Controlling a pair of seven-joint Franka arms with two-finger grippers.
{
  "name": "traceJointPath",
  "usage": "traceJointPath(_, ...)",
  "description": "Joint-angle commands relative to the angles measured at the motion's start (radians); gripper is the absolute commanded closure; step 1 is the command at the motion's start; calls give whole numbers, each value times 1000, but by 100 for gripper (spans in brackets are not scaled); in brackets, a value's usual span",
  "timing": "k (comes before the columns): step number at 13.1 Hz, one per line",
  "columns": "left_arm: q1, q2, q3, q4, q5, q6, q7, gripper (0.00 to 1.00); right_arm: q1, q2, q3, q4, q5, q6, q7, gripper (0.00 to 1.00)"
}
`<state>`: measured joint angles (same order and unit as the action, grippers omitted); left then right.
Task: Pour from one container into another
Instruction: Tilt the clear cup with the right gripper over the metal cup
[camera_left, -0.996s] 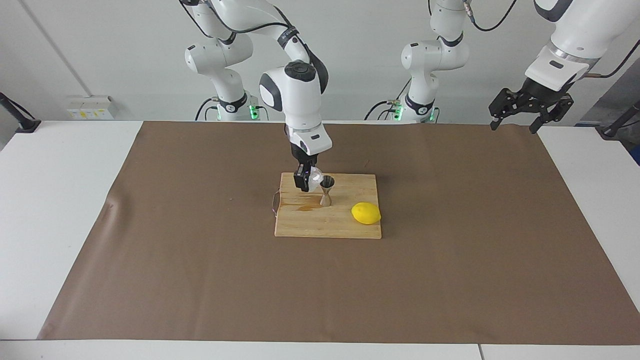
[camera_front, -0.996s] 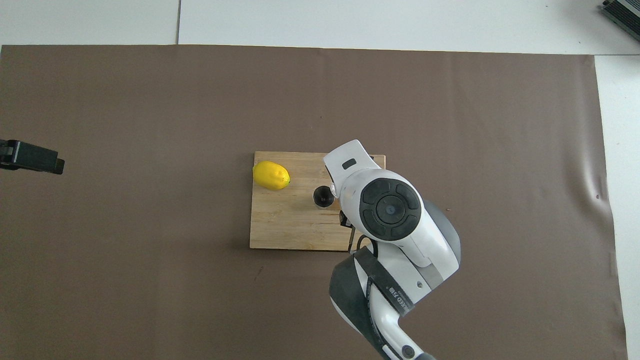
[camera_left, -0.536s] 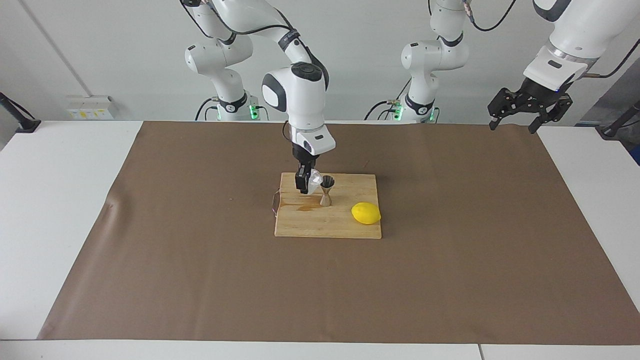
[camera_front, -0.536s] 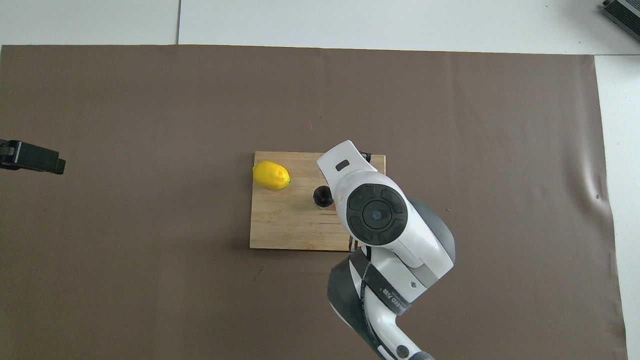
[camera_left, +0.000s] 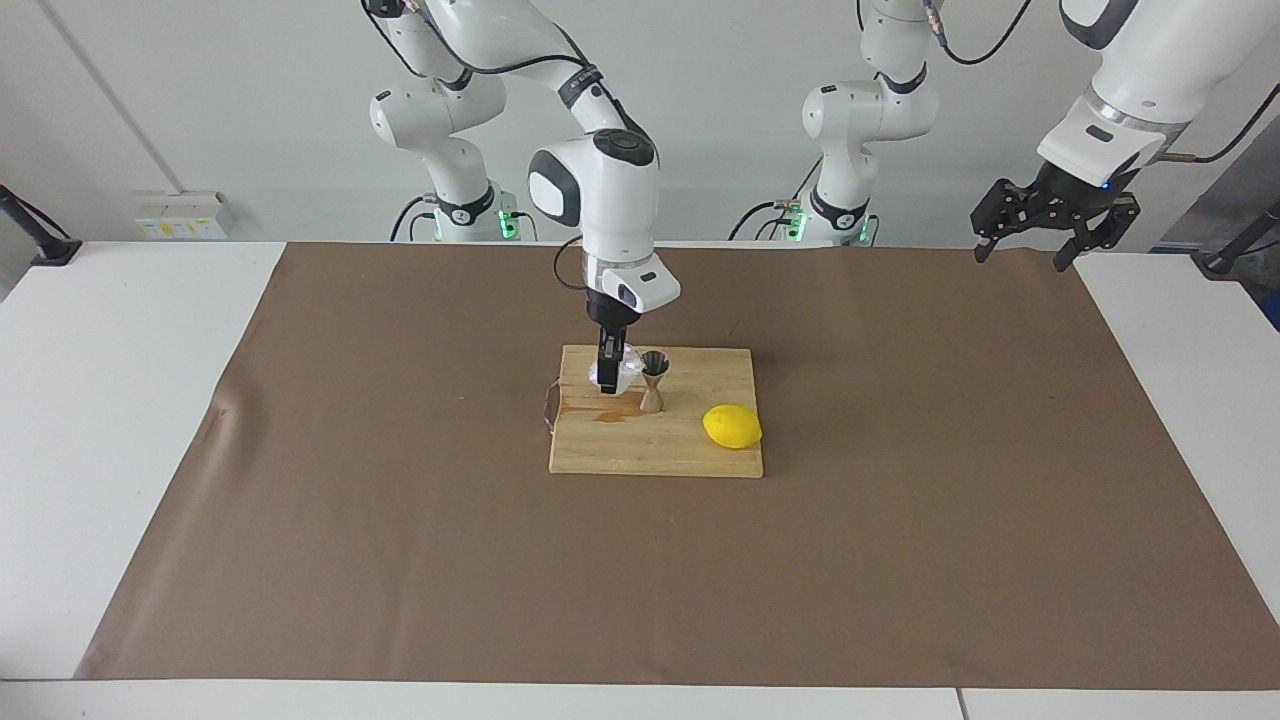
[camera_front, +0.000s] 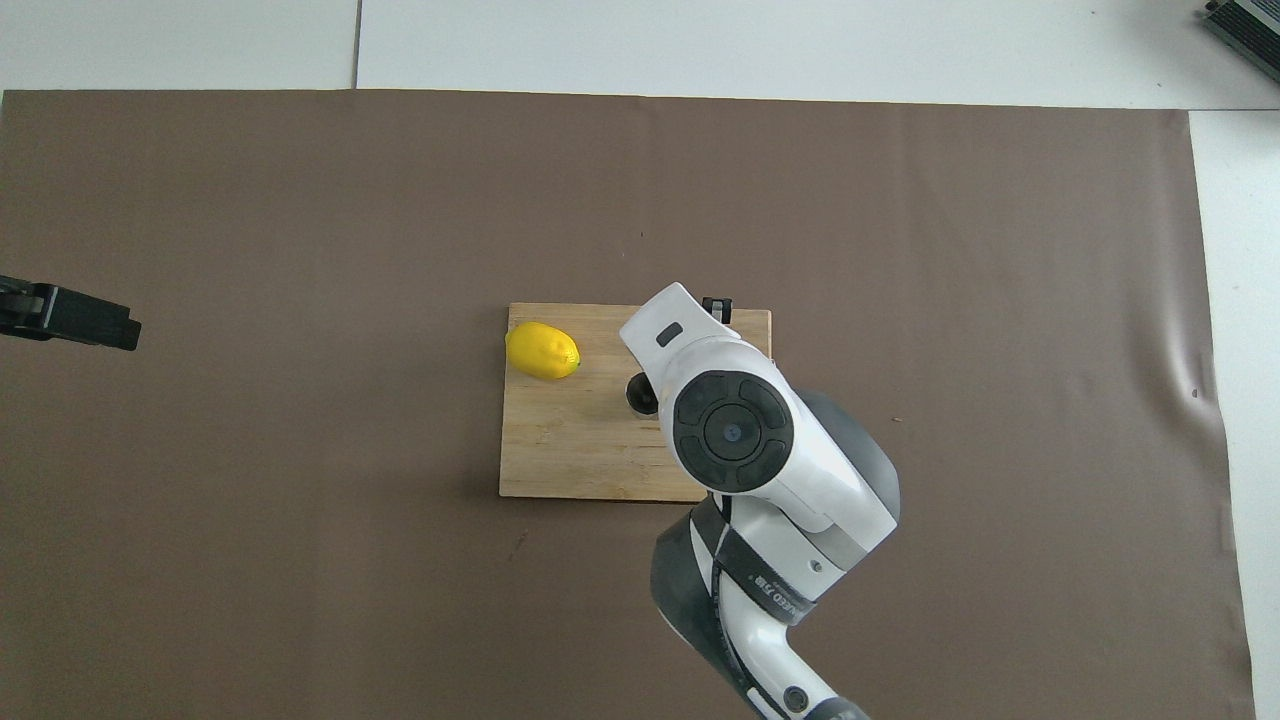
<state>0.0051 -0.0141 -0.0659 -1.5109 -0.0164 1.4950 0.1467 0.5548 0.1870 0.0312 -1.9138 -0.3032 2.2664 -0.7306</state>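
- Cup (camera_left: 627, 371) clamped in my right pincer (camera_left: 610, 375), beside the jigger (camera_left: 653, 381), lip toward its mouth for pouring.
- Left pincer (camera_left: 1032, 220) waits, fingers apart, over the desk's edge.

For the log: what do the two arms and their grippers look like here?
Both arms are glossy white with dark grey joint bands, black cables along the upper links and green lights at the bases. The right gripper is slim and black under a white flange; the left gripper is a bulkier black claw.

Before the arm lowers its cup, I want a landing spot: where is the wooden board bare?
The wooden cutting board is bare along its edge farthest from the robots. It is crowded nearer them: right gripper with clear faceted cup, steel hourglass jigger, yellow lemon.
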Motion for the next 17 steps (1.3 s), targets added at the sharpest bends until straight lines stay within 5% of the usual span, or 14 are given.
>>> traceJointPath(1,-11,-1,8,-2,10,5,5,0,10,12,6,25,-54,-33,-24,74)
traceJointPath(17,-11,0,8,-2,0,5,-36,0,43,11,21,10,-223,-27,-127,74)
